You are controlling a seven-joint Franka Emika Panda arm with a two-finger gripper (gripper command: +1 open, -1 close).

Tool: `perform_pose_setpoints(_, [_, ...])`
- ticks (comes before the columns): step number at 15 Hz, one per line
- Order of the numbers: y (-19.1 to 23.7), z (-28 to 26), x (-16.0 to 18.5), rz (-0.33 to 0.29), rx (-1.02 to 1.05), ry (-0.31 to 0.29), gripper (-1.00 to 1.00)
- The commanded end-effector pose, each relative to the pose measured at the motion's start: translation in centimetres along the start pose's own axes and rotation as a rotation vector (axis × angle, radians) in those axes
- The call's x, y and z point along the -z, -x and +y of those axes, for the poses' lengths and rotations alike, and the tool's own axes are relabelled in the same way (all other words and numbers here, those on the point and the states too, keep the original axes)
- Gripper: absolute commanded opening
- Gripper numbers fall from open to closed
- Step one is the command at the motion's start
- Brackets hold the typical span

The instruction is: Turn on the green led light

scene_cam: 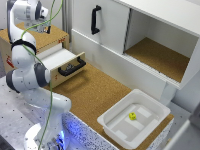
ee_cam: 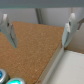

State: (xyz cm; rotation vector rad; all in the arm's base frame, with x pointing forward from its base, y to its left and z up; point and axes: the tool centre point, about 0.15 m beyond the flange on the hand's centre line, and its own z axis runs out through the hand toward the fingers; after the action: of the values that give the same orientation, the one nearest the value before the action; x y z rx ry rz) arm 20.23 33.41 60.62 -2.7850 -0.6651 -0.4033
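In the wrist view my gripper (ee_cam: 40, 32) is open and empty, with both fingers (ee_cam: 9, 31) spread wide above a brown cork-like surface (ee_cam: 35, 50). Two small round buttons or lights (ee_cam: 3, 76) (ee_cam: 15, 81), one blue and one green, show partly at the edge of that view, farther from the camera than the fingertips. I cannot tell whether either is lit. In the exterior view the arm reaches to the far left, with the gripper (scene_cam: 48, 29) over the top of a wooden box (scene_cam: 55, 36). The buttons do not show there.
A white drawer (scene_cam: 62, 59) with a black handle (scene_cam: 72, 66) stands open below the wooden box. A white cabinet (scene_cam: 107, 22) with a black handle (scene_cam: 95, 19) and an open compartment (scene_cam: 160, 55) lies behind. A white tray (scene_cam: 115, 122) holds a small yellow object (scene_cam: 132, 116).
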Motion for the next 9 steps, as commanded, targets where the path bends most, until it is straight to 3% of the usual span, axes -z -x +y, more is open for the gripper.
perform_pose_setpoints(1, [2.0,5.3,0.1,0.060,-0.156,-0.011,1.00])
perform_pose_setpoints(6, [1.5,10.8,-1.0,0.069,-0.307,0.071,1.00])
perform_pose_setpoints(9, [-0.8,14.3,-2.3,0.083,-0.316,0.184,1.00])
